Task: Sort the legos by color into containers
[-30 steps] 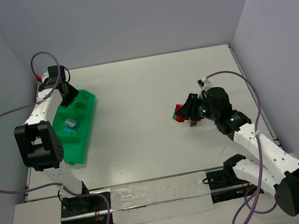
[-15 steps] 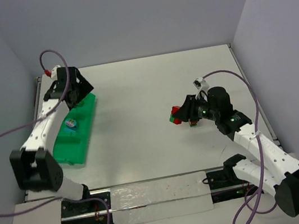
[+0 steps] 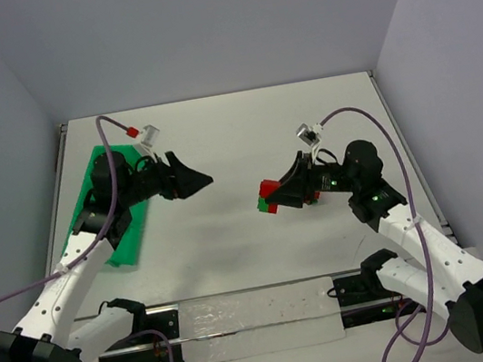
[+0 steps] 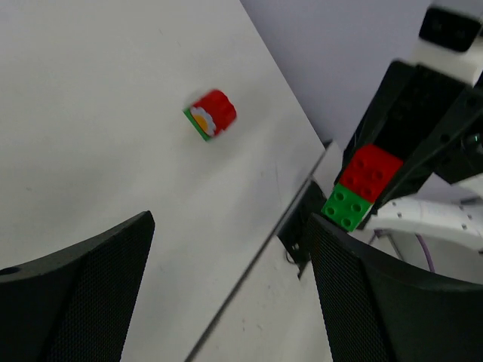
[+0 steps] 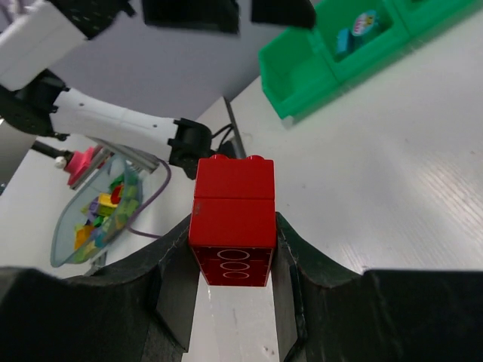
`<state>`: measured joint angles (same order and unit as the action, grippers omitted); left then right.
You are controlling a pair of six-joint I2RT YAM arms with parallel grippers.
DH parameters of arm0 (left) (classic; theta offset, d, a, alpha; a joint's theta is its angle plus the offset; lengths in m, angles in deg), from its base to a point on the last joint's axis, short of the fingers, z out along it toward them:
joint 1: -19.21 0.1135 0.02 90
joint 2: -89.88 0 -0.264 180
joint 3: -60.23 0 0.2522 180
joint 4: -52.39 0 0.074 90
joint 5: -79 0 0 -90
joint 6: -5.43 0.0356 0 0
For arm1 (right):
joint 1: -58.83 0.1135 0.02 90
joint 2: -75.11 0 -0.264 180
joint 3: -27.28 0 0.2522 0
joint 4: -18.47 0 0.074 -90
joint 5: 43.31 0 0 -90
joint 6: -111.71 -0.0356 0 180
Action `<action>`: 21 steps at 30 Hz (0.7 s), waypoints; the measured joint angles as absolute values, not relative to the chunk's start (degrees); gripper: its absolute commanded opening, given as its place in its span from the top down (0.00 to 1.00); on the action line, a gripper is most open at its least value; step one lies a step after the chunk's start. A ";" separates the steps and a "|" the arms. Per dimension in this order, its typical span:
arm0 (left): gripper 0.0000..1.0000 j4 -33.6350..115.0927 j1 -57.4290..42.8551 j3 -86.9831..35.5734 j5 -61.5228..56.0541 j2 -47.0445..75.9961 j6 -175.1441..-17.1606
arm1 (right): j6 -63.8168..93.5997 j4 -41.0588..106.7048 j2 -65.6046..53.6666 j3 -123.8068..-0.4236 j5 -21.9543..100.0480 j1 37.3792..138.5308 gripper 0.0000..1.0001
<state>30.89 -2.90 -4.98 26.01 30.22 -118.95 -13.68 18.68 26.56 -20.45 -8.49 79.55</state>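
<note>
While the right gripper [image 3: 278, 195] is clamped on a lego stack [image 5: 232, 215], red brick on green, held off the table at mid-right, the left gripper [image 3: 194, 182] faces it with fingers apart, empty. The tray [image 3: 126, 247] sits at the left edge. A loose red lego [image 4: 211, 115] lies on the table.

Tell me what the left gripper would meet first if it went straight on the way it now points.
Probably the red and green brick stack held in the right gripper: in the top view the left gripper points toward it. Height is unclear, so it might miss.
</note>
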 measured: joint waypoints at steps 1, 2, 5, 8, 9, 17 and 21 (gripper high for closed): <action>0.12 32.41 -3.98 -3.26 27.45 30.25 -119.74 | -14.14 17.52 26.35 -20.45 -8.80 80.14 0.90; 0.12 33.88 -4.96 -1.96 28.69 30.27 -120.60 | -14.33 16.83 26.08 -20.46 -9.04 80.89 0.90; 0.12 37.93 -7.50 0.04 31.60 30.29 -122.59 | -14.27 16.59 24.77 -20.85 -9.55 83.62 0.90; 0.12 43.26 -9.80 0.27 33.67 30.29 -124.50 | -13.43 17.56 23.08 -21.66 -9.43 86.36 0.89; 0.13 44.95 -10.74 0.27 34.10 30.26 -124.85 | -13.05 17.99 22.70 -21.91 -9.33 87.14 0.89; 0.16 47.77 -18.53 -2.00 35.12 25.14 -124.19 | -11.80 19.47 21.67 -22.97 -8.67 89.32 0.89; 0.19 47.25 -21.73 -3.23 35.07 22.97 -123.16 | -11.64 19.82 21.60 -23.25 -8.49 89.35 0.89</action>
